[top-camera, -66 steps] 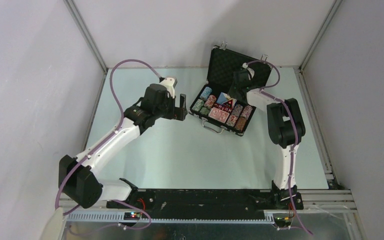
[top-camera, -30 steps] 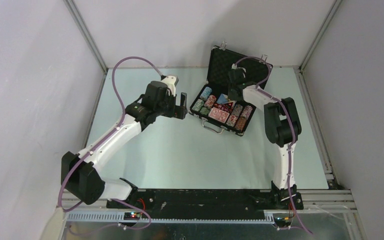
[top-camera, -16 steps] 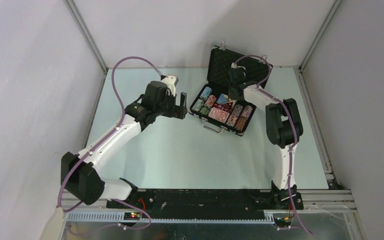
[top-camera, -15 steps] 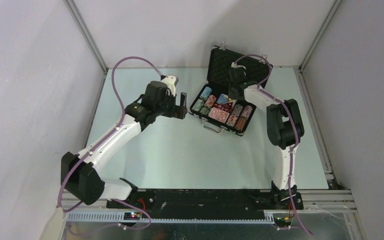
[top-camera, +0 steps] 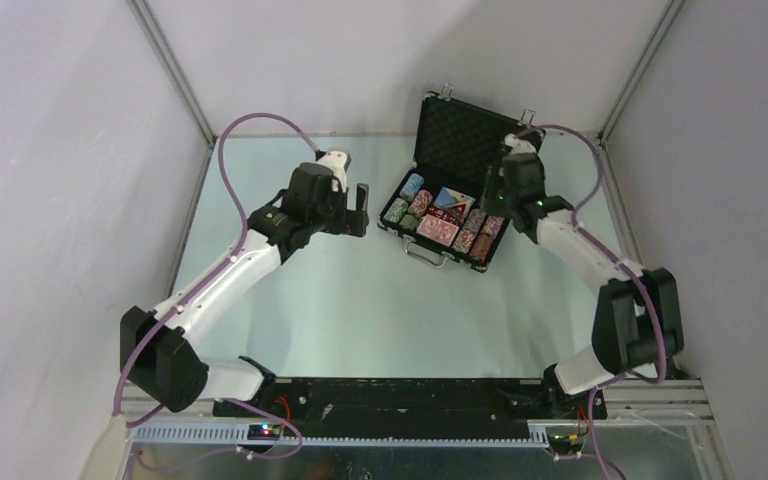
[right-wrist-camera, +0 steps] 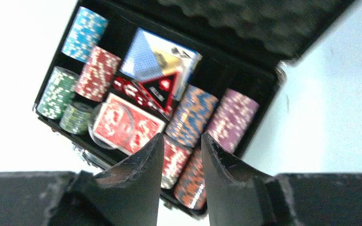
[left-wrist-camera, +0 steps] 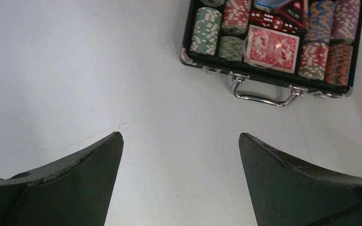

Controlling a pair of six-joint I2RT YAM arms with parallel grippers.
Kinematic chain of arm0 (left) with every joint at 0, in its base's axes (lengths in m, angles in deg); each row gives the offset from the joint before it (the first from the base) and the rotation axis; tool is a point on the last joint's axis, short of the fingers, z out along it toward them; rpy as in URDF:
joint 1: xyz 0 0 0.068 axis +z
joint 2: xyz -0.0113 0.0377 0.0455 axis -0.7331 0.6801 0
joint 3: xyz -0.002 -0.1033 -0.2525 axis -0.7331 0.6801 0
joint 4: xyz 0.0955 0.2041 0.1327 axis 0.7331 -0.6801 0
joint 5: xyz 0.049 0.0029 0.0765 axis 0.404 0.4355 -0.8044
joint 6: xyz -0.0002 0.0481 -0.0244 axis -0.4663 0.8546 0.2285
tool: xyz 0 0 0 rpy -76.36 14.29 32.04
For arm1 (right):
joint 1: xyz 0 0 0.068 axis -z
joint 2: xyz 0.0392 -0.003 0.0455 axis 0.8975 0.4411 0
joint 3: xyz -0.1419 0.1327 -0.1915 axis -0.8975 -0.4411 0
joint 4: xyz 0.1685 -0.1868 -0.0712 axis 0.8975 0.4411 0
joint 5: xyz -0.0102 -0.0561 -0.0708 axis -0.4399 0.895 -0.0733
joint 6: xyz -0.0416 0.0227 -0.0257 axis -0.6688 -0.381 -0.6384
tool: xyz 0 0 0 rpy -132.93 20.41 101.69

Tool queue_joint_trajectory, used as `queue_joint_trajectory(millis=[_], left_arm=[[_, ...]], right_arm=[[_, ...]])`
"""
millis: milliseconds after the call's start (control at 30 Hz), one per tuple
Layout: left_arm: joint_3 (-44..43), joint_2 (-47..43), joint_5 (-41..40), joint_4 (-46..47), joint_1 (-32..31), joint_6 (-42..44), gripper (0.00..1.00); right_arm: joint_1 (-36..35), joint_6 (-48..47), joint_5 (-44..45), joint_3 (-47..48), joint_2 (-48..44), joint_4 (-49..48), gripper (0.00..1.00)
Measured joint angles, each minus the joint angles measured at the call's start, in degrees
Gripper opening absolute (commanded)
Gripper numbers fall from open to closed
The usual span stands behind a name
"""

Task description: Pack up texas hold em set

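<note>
The black briefcase (top-camera: 407, 238) lies open at the back of the table, its foam-lined lid (top-camera: 460, 130) upright. Its tray holds green (right-wrist-camera: 56, 92), red-and-white (right-wrist-camera: 99, 73) and light blue (right-wrist-camera: 85, 34) chip stacks on the left. A blue deck (right-wrist-camera: 160, 59), a black triangle (right-wrist-camera: 162, 89), red dice (right-wrist-camera: 127, 87) and a red deck (right-wrist-camera: 127, 122) fill the middle. My right gripper (right-wrist-camera: 182, 135) hovers over the tray's right end, open a little with nothing between its fingers. My left gripper (left-wrist-camera: 180, 135) stands wide open over bare table, left of the case and its silver handle (left-wrist-camera: 262, 96).
Blue-orange (right-wrist-camera: 193, 115) and purple (right-wrist-camera: 231, 120) chip stacks fill the tray's right side. Grey enclosure walls with metal corner posts (top-camera: 175, 75) close in the table on three sides. A black rail (top-camera: 410, 395) with the arm bases runs along the near edge.
My right arm has swung from in front of the lid out to the case's right side, its elbow now far right. Its jaws have parted from shut. The left arm has barely moved.
</note>
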Motion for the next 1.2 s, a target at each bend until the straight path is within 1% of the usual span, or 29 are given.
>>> queue_joint_trajectory(millis=[67, 133, 367, 500, 633, 800, 933, 1000, 1100, 1200], left_arm=[[0.0, -0.4, -1.5, -0.4, 0.2, -0.9, 1.00], [0.3, -1.3, -2.7, -0.4, 1.0, -2.4, 1.00], [3.3, -2.8, -3.0, -0.3, 5.9, -7.5, 1.00], [4.9, -2.9, -2.9, -0.6, 6.4, -8.6, 1.00], [5.6, -3.8, -3.5, -2.2, 6.4, -9.1, 1.00], [5.7, -5.4, -5.8, -4.1, 6.4, -9.4, 1.00], [5.8, -5.7, -5.9, -4.3, 6.4, -9.5, 1.00], [5.9, -5.8, -5.6, -4.2, 6.4, -9.5, 1.00], [6.4, -5.8, -4.3, -3.8, 6.4, -9.4, 1.00], [6.5, -5.8, -3.7, -3.5, 6.4, -9.5, 1.00]], right_arm=[[2.6, 1.5, -1.4, -4.6, -3.9, -0.2, 0.40], [5.9, 3.3, -2.3, -6.5, -6.2, 0.0, 0.40], [17.8, 10.3, -2.8, -6.6, -8.2, -1.8, 0.37], [22.9, 14.0, -1.1, -5.7, -6.3, -4.1, 0.37], [24.2, 16.1, -1.0, 2.0, 1.4, -6.2, 0.37], [24.4, 18.4, -4.6, 17.9, 13.0, -7.3, 0.33], [25.0, 19.7, -13.2, 30.4, 21.1, -7.8, 0.28], [25.0, 20.0, -19.2, 37.0, 25.3, -7.0, 0.27], [24.2, 19.7, -25.0, 39.5, 26.9, -5.6, 0.26], [21.8, 18.8, -28.0, 35.1, 24.8, -6.8, 0.25]])
